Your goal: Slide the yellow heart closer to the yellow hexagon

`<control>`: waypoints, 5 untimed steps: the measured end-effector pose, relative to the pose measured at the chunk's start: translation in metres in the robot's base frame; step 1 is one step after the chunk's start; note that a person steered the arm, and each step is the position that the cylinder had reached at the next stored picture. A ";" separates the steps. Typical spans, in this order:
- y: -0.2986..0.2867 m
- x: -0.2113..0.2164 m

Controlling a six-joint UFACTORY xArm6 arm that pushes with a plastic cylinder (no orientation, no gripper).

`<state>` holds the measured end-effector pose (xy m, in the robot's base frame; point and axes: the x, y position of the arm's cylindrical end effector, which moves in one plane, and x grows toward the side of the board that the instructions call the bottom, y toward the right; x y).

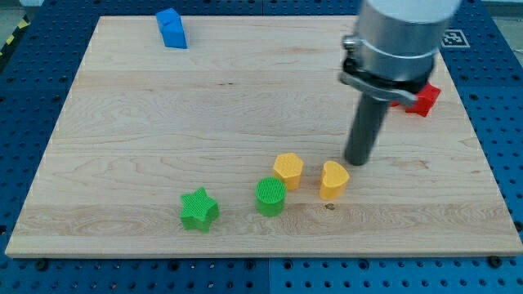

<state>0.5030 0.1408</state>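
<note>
The yellow heart (333,179) stands on the wooden board (163,122), right of centre near the view's bottom. The yellow hexagon (288,170) stands just to its left with a small gap between them. My tip (357,162) rests on the board just up and to the right of the heart, very close to it; I cannot tell if it touches.
A green cylinder (270,196) sits just below-left of the hexagon. A green star (198,209) lies further left. A blue block (172,28) stands near the view's top left. A red block (422,98) shows at the right, partly hidden by the arm.
</note>
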 end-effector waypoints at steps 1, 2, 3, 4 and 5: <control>0.026 0.014; 0.028 0.050; 0.021 0.064; 0.021 0.064; -0.011 0.064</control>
<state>0.5674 0.1299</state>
